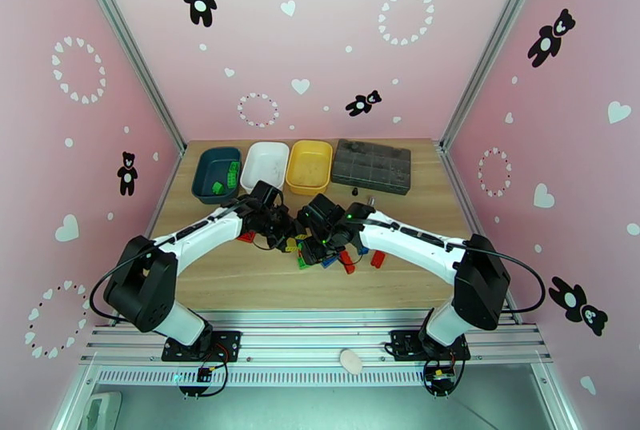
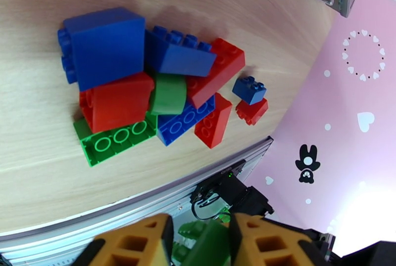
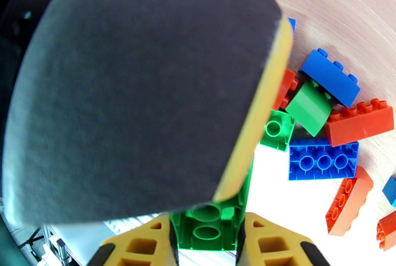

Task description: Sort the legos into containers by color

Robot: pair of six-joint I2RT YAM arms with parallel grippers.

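— How far had the sorting come when you looked in?

— Not far, I would say. At the left, the dark teal tray held a few green bricks. The white tray next to it and the yellow tray after that showed no brick that I could see.

— And the two arms?

— They met in the middle, above the heap. The left tool was clenched on a green piece. The right tool, very close to it, gripped a green brick as well. Whether this was one piece shared or two pieces stuck together, I could not tell.

— So much was left to do?

— Most of it, in my judgement. The heap of red, blue and green bricks lay on the bench, well apart from the trays. A few red and blue ones were scattered at its right side. No red or blue brick was in any tray.
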